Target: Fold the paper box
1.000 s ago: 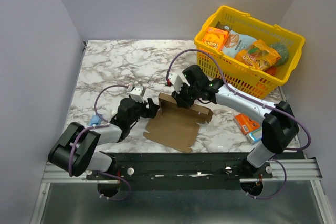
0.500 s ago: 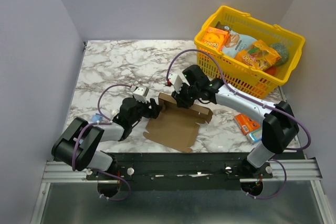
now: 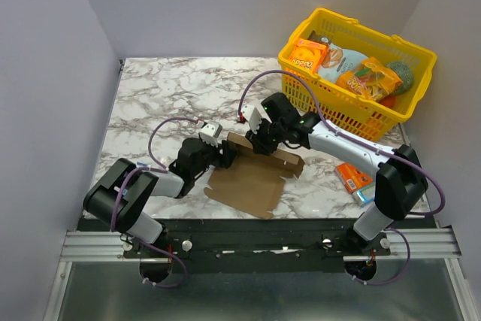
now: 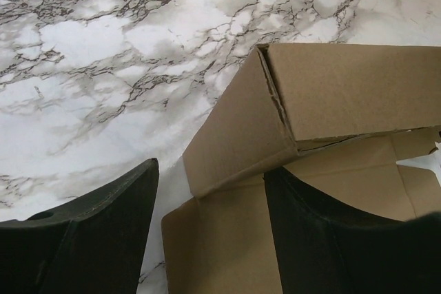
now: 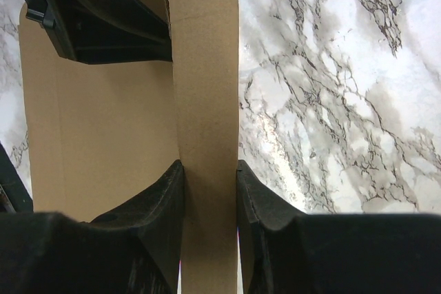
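Note:
The paper box (image 3: 252,180) is a brown cardboard blank lying flat on the marble table, its far long wall folded upright. My right gripper (image 3: 260,140) is shut on that upright wall (image 5: 203,67), one finger on each face, in the right wrist view (image 5: 209,164). My left gripper (image 3: 224,154) is at the box's left end, open. In the left wrist view its fingers (image 4: 212,170) straddle the raised end flap (image 4: 234,135), with a gap of table showing on the left side.
A yellow basket (image 3: 331,107) full of snack packs stands at the back right. A small orange snack box (image 3: 352,177) lies on the table by the right arm's base. Grey walls enclose the table on three sides.
My left arm has reached right and forward, bringing its gripper up to the box's left end, jaws slightly narrower. The right gripper and the box have not moved.

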